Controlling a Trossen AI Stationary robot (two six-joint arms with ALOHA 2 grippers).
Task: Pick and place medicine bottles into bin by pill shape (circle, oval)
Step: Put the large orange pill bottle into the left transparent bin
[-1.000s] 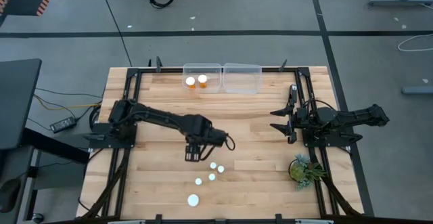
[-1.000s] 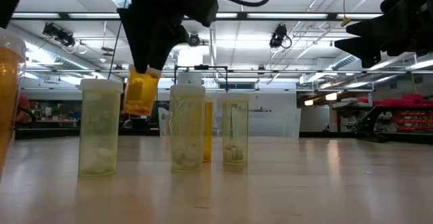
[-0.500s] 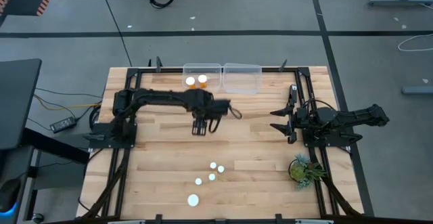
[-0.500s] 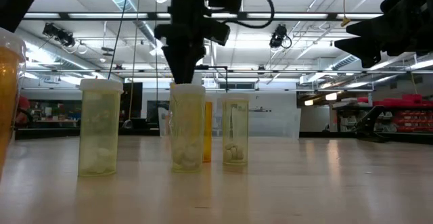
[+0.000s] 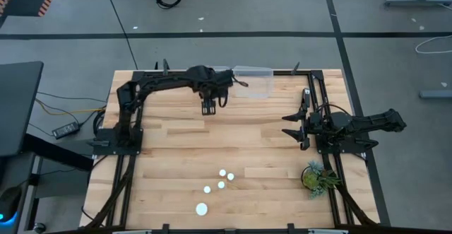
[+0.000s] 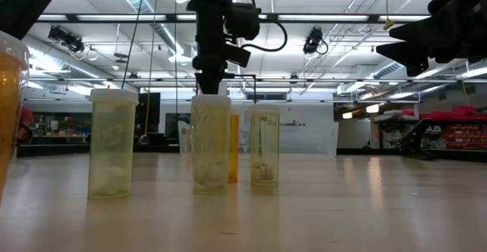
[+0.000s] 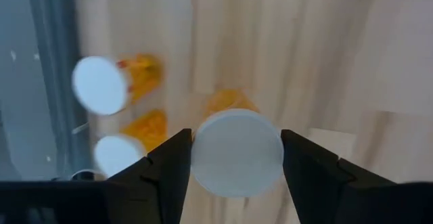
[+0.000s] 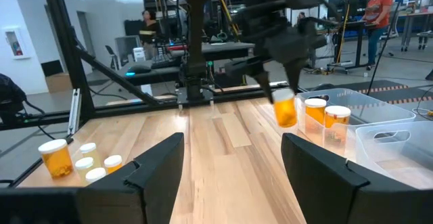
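My left gripper hangs just short of the left clear bin at the table's far edge, shut on an orange medicine bottle with a white cap. Two more bottles stand in that bin. Several bottles stand on their bases on the wood near the front edge. The right clear bin stands beside the left one. My right gripper waits open at the right side, nothing between its fingers. My left gripper pinches the bottle at its white cap, one finger on either side. The fingers come from above, slanting down. The bottle's orange body hangs below them, nearly upright and clear of the table.
A small green plant stands at the near right. Black frame rails run along the table's left and right sides. Bare wood lies between the bins and the standing bottles. People stand in the room beyond the table.
My left gripper has swung from above the middle of the table toward the far edge, up to the left bin, turning a little as it went. It stays shut on the bottle, which has travelled with it, clear of the table.
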